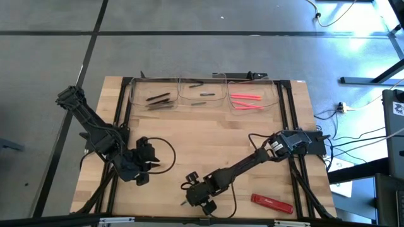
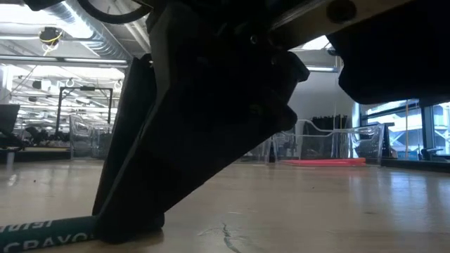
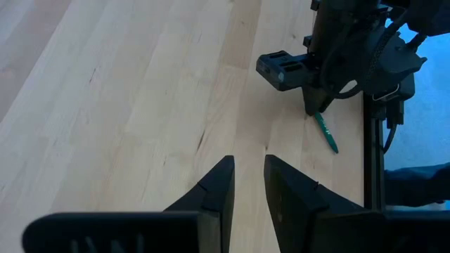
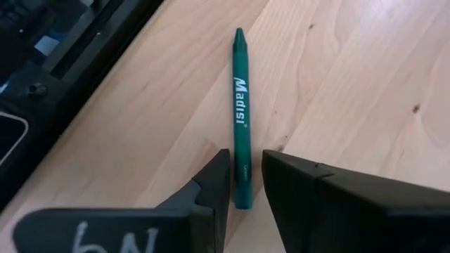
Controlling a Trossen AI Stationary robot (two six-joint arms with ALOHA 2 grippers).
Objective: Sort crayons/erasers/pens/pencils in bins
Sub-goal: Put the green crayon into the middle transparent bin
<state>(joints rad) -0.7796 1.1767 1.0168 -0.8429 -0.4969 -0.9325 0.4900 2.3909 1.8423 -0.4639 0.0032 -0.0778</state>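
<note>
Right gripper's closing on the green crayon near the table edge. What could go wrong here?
1. The right gripper straddles only the tail end of the green crayon, so it may pivot or droop when lifted.
2. The crayon lies flat on the table; fingertips could scrape the wood or roll it away.
3. The bins sit across the table, a long carry for an end grip.

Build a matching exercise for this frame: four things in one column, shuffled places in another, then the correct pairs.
Things:
1. green crayon
2. pink sticks
3. dark sticks
4. left pincer

Places:
A. in the right-hand bin
B. above bare wood, nothing between its fingers
C. in the left-hand bin
D. flat on the table's front edge, between the right pincer fingers

Pairs: 1-D, 2-A, 3-C, 4-B
</note>
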